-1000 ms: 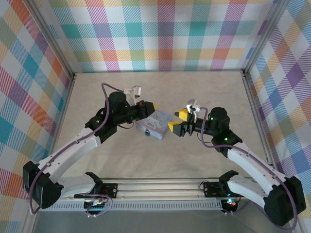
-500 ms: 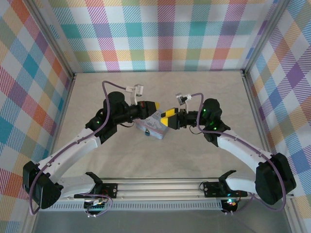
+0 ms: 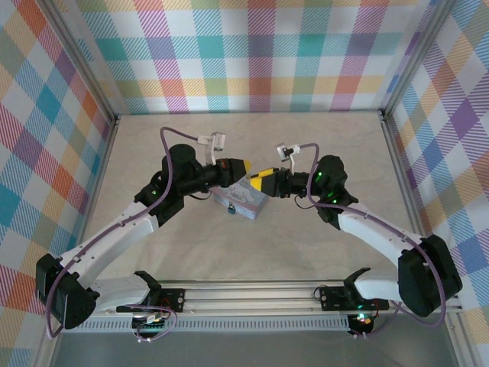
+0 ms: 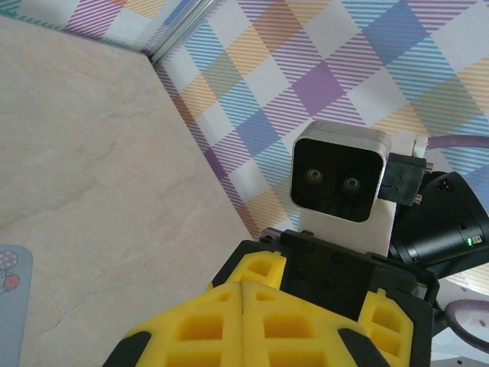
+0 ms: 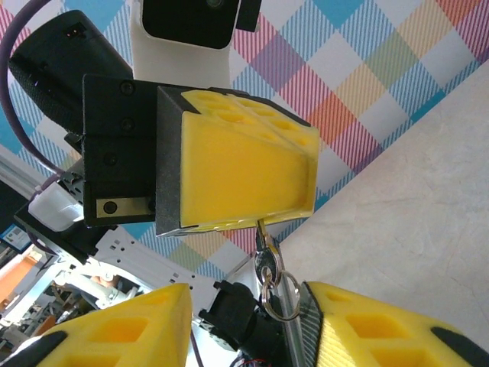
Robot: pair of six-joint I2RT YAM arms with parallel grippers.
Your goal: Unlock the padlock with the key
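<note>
Presently, left gripper [image 3: 235,166]: pads pressed together, pinching the key [image 5: 262,233] by one end; it points toward the right gripper above the tin.
Right gripper [image 3: 261,180]: jaws partly apart, one finger on each side of the key ring [image 5: 269,287], not clamped on it.
Key: sticks out from between the left gripper's yellow pads, with the ring dangling from it.
Padlock [image 3: 231,212]: small blue piece at the tin's near side, low on the table [image 3: 252,252].
Tin [image 3: 243,200]: light blue, lying under both grippers.
</note>
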